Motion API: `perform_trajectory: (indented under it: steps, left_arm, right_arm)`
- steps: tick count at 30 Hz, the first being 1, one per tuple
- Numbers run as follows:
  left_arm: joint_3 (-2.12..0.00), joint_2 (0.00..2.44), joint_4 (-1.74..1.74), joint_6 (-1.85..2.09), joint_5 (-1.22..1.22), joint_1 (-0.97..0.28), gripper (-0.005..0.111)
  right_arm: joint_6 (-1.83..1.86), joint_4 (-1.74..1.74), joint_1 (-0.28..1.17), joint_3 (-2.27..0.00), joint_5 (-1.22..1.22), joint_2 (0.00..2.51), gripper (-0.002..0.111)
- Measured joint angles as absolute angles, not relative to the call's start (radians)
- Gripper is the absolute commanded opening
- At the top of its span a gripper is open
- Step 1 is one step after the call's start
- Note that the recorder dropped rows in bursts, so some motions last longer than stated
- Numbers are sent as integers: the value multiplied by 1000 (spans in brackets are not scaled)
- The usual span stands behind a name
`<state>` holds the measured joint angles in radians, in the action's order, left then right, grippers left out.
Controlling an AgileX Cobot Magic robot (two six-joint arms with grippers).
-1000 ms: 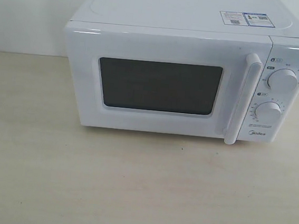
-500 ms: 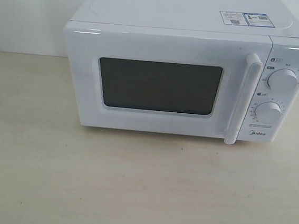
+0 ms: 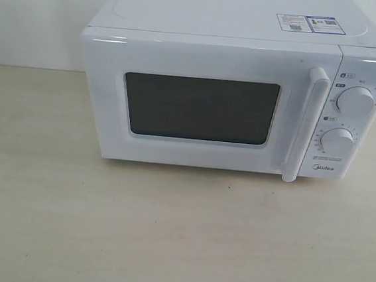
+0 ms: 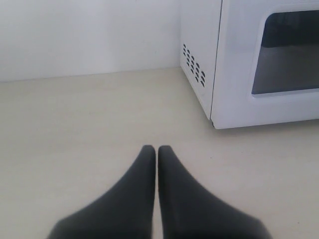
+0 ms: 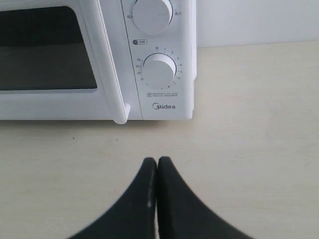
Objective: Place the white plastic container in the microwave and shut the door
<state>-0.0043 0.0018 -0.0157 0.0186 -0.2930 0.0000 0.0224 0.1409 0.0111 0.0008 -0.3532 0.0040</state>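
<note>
White all over, the microwave (image 3: 239, 19) sat on the pale desk (image 3: 166, 232) in the exterior view exactly as it had a second before. Nothing had shifted: the door (image 3: 202, 59) lay flush and shut, its bar handle (image 3: 307, 126) was untouched, and no arm reached into the picture. The white plastic container was nowhere on the desk there, and the dark window (image 3: 201, 107) gave away nothing of what might lie inside. In the left wrist view, the left tool (image 4: 157, 152) hung over the desk off the vented side of the oven, its black jaws pressed together on nothing. In the right wrist view, the right tool (image 5: 157, 162) was likewise closed and empty, apart from the lower dial (image 5: 158, 69) and the foot of the handle. With no change to see and the container out of every view, I judged that it either lay behind that shut door, the job done, or had yet to be brought. I could not tell which.
</note>
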Motion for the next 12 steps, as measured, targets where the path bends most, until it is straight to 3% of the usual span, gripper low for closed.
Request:
perform_trajectory:
  steps: [12]
  left_arm:
    - [-4,2,-16,20,-293,0,4]
  right_arm:
    - [22,141,11,1,-341,4,0]
